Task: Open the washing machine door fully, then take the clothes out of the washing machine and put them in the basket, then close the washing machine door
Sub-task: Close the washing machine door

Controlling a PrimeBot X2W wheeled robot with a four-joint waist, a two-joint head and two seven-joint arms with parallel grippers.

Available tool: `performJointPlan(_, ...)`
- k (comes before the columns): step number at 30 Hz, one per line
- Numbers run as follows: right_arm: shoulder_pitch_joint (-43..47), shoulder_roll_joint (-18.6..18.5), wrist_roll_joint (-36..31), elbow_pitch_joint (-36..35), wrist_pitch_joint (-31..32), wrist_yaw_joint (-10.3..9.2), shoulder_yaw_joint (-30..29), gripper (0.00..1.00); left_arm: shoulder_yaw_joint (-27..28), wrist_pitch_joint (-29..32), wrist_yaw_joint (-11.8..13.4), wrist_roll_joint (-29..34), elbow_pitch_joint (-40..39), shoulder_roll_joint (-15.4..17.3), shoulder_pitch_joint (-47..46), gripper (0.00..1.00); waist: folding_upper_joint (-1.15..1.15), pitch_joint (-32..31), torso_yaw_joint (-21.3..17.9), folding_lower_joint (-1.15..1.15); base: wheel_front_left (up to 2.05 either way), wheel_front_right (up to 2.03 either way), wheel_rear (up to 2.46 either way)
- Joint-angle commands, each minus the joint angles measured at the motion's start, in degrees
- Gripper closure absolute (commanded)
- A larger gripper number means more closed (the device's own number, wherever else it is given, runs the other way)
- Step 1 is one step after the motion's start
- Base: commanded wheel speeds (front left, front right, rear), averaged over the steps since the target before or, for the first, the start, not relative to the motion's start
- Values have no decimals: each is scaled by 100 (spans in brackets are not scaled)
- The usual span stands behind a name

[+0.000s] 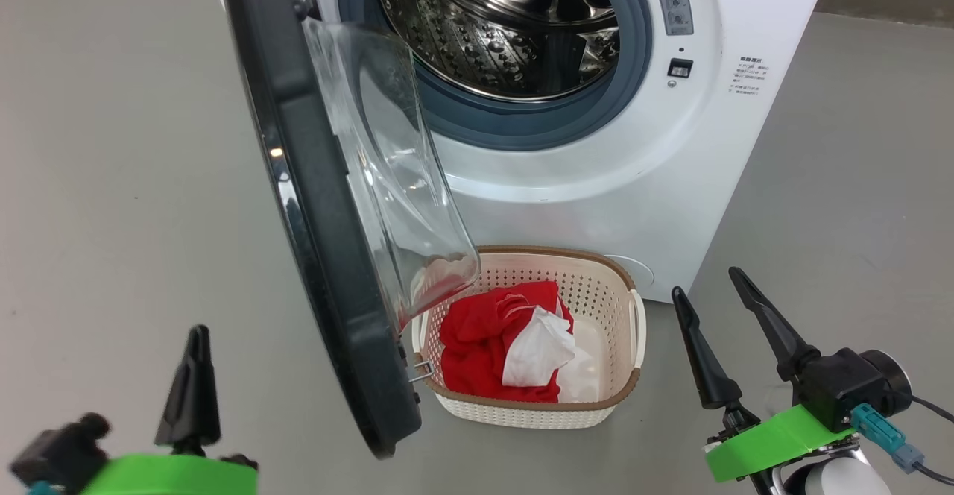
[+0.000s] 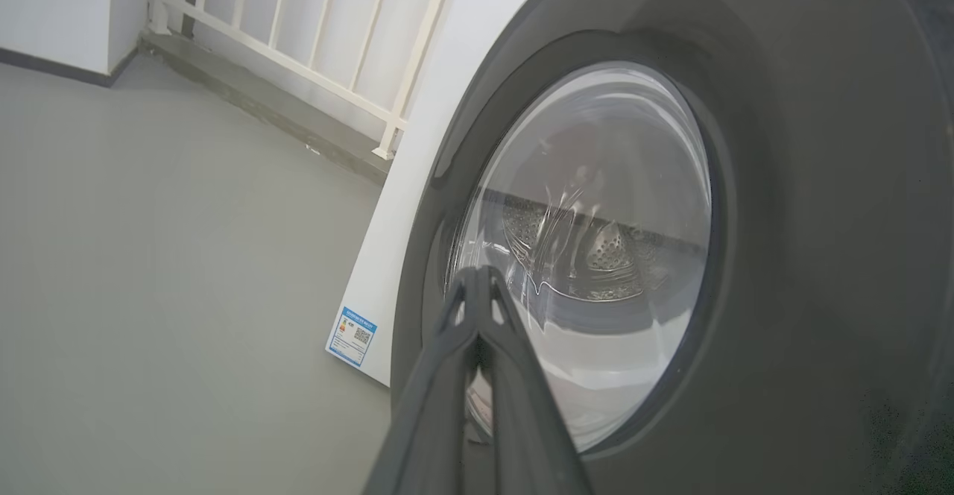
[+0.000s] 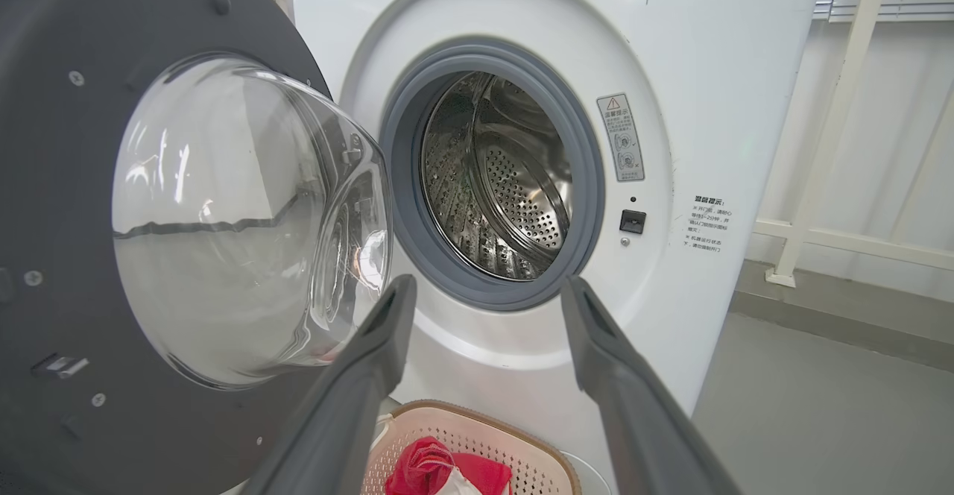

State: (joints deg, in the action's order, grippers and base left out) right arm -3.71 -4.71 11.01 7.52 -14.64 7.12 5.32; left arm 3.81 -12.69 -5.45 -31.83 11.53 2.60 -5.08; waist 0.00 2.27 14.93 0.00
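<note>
My left claw (image 1: 196, 335), lower left, is pinched together and empty. It faces the outside of the washing machine door (image 1: 320, 204), likely to push it home. My right claw (image 1: 706, 282), lower right, stands wide. The clothes (image 1: 484, 338) lie in the basket (image 1: 607, 286), bottom centre.

Grey floor (image 1: 112, 144); white railing (image 2: 298, 55)

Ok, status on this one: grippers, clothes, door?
Left gripper shut, empty, outside the door; right gripper open, empty. Clothes in basket, drum looks empty, door open. Basket sits close below door glass.
</note>
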Motion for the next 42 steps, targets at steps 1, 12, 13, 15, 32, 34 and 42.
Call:
performJointPlan(1, -110, -13, 79, -144, -36, 36, 127, 0, 258, 98, -96, -555, -209, 74, -298, 100, 0, 3, -7, 0, 0, 0, 0)
performJointPlan(12, -140, -43, 90, -136, -36, 36, 140, 0, 377, 1934, 94, -5505, -1222, 30, -604, 100, 0, 63, -67, 0, 0, 0, 0)
performJointPlan(13, -143, -46, 91, -135, -36, 36, 142, 0, 397, 2096, 233, -5741, -1311, 30, -612, 100, 0, 71, -75, 0, 0, 0, 0)
performJointPlan(15, -149, -49, 91, -136, -36, 36, 145, 0, 404, 2248, 366, -5907, -1399, 46, -617, 100, 0, 84, -85, 0, 0, 0, 0)
performJointPlan(32, -251, -42, 107, -167, -36, 36, 174, 0, 57, 3057, 1030, -6288, -2197, 225, -448, 100, 0, 287, -442, 0, 0, 0, 0)
performJointPlan(34, -269, -36, 111, -170, -36, 36, 172, 0, 29, 3034, 1029, -6276, -2228, 210, -457, 100, 0, 316, -505, 0, 0, 0, 0)
performJointPlan(42, -316, -24, 133, -174, -36, 36, 211, 0, -132, 2918, 976, -6296, -2174, 134, -662, 100, 0, 436, -786, 0, 0, 0, 0)
